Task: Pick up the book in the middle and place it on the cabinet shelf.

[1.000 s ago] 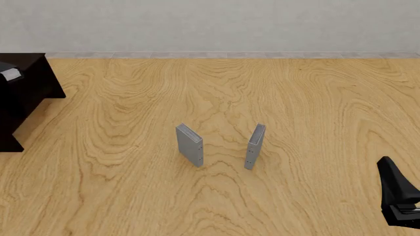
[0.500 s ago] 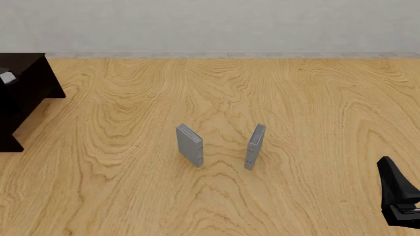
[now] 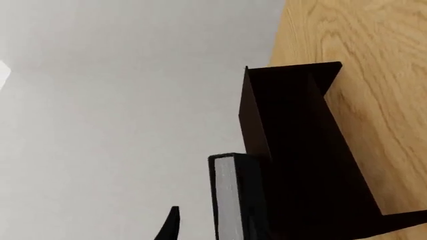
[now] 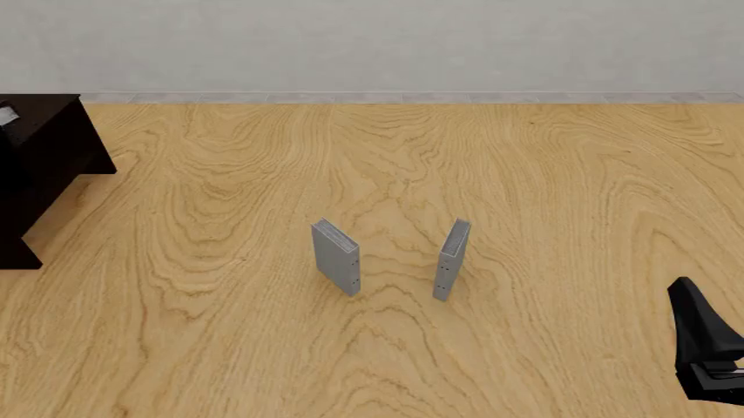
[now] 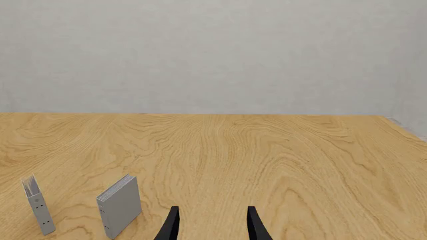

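The cabinet shelf (image 4: pixel 41 165) is cut by the front view's left side, so only its right part shows, and of the book (image 4: pixel 6 114) just a white sliver remains there. In the left wrist view the book (image 3: pixel 233 200) runs off the picture, and the left end effector (image 3: pixel 170 227) shows both fingers; its grip cannot be judged. The right end effector (image 4: pixel 709 348) is clipped near the bench's near right corner.

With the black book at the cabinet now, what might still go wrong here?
1. The book stands against the cabinet with its page edge past the side; it may tip off.
2. Both fingertips of the left hand show close to it; a careless retreat might clip it.
3. Both grey books stand upright and could topple.
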### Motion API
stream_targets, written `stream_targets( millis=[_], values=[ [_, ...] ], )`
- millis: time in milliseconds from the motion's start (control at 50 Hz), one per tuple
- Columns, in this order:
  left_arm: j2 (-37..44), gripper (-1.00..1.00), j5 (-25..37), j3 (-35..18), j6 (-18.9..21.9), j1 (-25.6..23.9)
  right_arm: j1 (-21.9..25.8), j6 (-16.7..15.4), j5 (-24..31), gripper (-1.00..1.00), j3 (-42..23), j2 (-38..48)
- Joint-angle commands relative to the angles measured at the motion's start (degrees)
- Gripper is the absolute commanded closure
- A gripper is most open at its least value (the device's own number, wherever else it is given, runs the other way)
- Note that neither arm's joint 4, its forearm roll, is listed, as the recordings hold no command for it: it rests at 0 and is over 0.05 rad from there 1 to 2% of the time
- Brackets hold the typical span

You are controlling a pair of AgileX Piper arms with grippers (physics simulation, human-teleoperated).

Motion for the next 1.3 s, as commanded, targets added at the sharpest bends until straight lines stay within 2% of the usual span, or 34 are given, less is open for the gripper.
stream_targets(
  millis=[20,520,920,980,1020,1040,1100,1120,1300],
  values=[
    [-4.5,-1.00,2.0,0.7,0.0,-2.4,0.0,0.0,0.0,-1.00,0.0,0.0],
    [-11.8,-1.00,5.8,4.3,0.1,-5.7,0.0,0.0,0.0,-1.00,0.0,0.0],
    [-12.6,-1.00,4.7,5.6,0.1,-7.5,0.0,0.0,0.0,-1.00,0.0,0.0],
    [-13.4,-1.00,4.8,6.3,-0.7,-8.7,0.0,0.0,0.0,-1.00,0.0,0.0],
    [-14.9,-1.00,6.5,6.3,-2.9,-10.4,0.0,0.0,0.0,-1.00,0.0,0.0],
    [-14.6,-1.00,5.8,6.8,-2.4,-10.4,0.0,0.0,0.0,-1.00,0.0,0.0],
    [-18.1,-1.00,11.4,5.4,-8.0,-14.0,0.0,0.0,0.0,-1.00,0.0,0.0],
    [-18.9,-1.00,11.9,5.5,-8.7,-15.1,0.0,0.0,0.0,-1.00,0.0,0.0],
    [-19.3,-1.00,10.3,6.8,-11.7,-18.1,0.0,0.0,0.0,-1.00,0.0,0.0]
  ],
)
